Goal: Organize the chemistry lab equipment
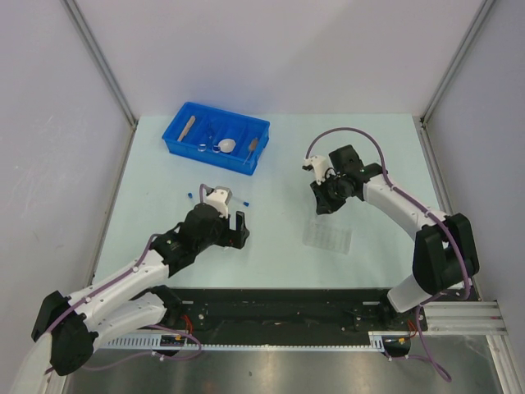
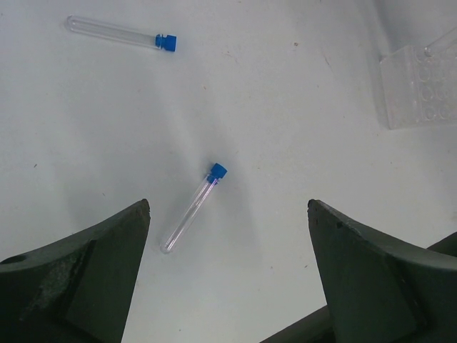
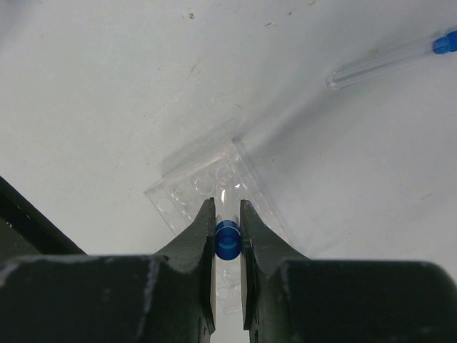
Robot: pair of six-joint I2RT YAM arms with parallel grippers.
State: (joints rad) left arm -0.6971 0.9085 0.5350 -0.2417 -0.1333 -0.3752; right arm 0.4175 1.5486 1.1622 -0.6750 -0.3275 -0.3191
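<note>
Top external view: the blue compartmented bin point(image 1: 205, 154) sits at 11 o'clock on the table point(image 1: 279, 164). It holds a flat wooden stick point(image 1: 189, 125), a small white round dish point(image 1: 227, 146) and a thin brown-handled tool point(image 1: 253, 146). A thin metal item point(image 1: 209, 135) between stick and dish is too small to name. The clear tube rack point(image 1: 328, 238) lies flat at 4 o'clock, with the right gripper point(image 1: 326, 201) at its 12 o'clock. What that gripper holds is hidden here. Beside the left gripper point(image 1: 232, 220), only two blue specks show.

Left wrist view: those specks prove to be caps. The left gripper point(image 2: 228, 207) stands wide open and empty over a near blue-capped tube point(image 2: 191, 209), which lies on the table with its cap toward 1 o'clock. A far blue-capped tube point(image 2: 121, 32) lies at 11 o'clock. The rack point(image 2: 421, 86) is cut off at 2 o'clock.

Right wrist view: the right gripper point(image 3: 228, 214) is clamped on a gripped blue-capped tube point(image 3: 227, 241), which stands over the rack point(image 3: 193, 191). Whether its tip is in a hole, I cannot tell. A loose tube point(image 3: 385, 64) at 2 o'clock has its cap cut off by the edge.
</note>
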